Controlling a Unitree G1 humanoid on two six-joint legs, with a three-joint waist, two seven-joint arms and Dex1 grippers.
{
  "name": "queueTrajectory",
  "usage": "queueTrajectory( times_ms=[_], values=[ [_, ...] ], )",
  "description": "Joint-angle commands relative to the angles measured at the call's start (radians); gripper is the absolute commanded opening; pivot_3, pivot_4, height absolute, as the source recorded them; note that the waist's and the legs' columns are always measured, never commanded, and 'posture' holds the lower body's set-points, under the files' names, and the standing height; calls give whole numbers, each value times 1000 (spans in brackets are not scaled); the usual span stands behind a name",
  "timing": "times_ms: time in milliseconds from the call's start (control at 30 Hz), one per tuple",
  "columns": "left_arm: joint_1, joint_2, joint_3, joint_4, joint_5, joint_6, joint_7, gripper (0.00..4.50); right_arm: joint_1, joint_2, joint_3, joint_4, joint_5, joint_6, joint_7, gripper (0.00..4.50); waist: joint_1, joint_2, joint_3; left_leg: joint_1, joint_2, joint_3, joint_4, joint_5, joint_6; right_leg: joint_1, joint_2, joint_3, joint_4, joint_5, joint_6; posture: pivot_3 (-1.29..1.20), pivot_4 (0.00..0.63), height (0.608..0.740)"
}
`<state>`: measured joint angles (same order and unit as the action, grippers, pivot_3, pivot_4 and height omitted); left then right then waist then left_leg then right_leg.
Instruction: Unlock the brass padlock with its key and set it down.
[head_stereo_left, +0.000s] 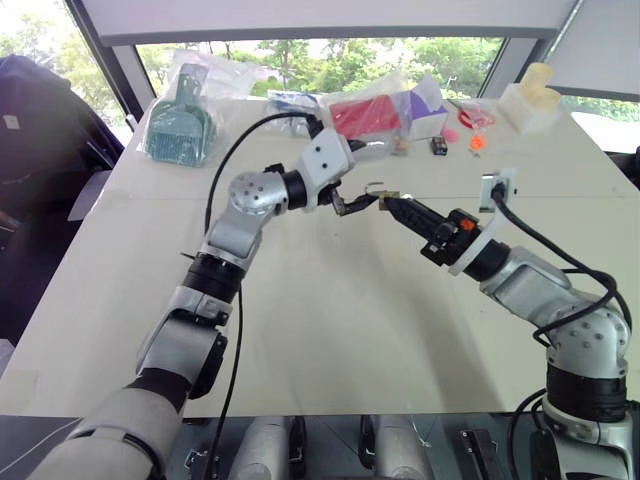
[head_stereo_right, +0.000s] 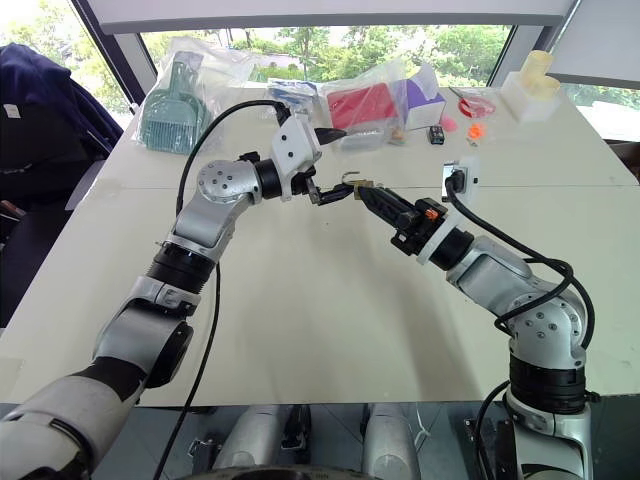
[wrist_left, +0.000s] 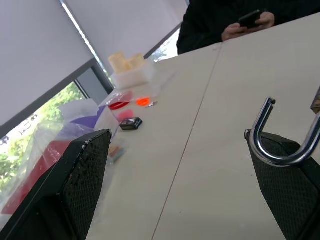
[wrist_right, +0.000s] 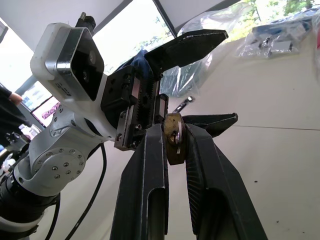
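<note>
1. The pale surface (head_stereo_left: 330, 330) carries clutter along its far edge: a teal scoop in a bag (head_stereo_left: 180, 128), a red packet (head_stereo_left: 365, 115) and a cream plastic piece (head_stereo_left: 530, 95).
2. The left gripper (head_stereo_left: 358, 200) hangs above the middle of the surface, fingers (wrist_left: 82, 170) spread wide.
3. The right gripper (wrist_right: 175, 145) faces it, its fingers pinched narrow on the brass padlock (wrist_right: 174, 137).
4. The padlock's silvery shackle (wrist_left: 280, 135) stands open, beside one left finger.

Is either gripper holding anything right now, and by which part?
The right gripper pinches the brass padlock by its body, shackle swung open. The left gripper stands open beside it, holding nothing.
</note>
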<state>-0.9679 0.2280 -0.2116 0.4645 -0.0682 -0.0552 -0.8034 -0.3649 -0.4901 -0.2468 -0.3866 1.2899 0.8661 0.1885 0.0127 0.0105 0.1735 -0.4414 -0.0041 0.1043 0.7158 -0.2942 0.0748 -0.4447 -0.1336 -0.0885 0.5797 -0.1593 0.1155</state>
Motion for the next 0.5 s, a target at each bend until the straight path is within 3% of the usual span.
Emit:
queueTrajectory(
  times_ms=[33,133,267,400,500],
  values=[
    [8,17,28,-61,-17,35,-8,4433,5,-3,-18,-6,7,-5,-14,0,0,0,0,0,0,0,0,0,0,0,0,0,0,0,0,0,150,735],
    [64,71,15,-112,-47,147,-96,4433,10,-39,-43,54,-29,9,-43,0,-2,0,0,0,0,0,0,0,0,0,0,0,0,0,0,0,150,735],
    [137,137,14,-247,-127,324,-206,4433,35,-120,26,137,-140,83,-31,0,-2,0,0,0,0,0,0,0,-1,0,0,0,0,0,0,0,150,735],
    [197,196,11,-394,-218,501,-288,4433,12,-91,27,243,-118,170,-40,0,-3,0,0,0,0,0,0,3,-5,-1,0,0,0,-1,-2,0,150,735],
    [231,217,14,-470,-251,572,-296,4433,-19,-110,80,304,-191,216,-2,0,-3,0,0,0,0,0,0,3,-5,-1,0,0,0,-2,-3,0,150,735]
  ],
)
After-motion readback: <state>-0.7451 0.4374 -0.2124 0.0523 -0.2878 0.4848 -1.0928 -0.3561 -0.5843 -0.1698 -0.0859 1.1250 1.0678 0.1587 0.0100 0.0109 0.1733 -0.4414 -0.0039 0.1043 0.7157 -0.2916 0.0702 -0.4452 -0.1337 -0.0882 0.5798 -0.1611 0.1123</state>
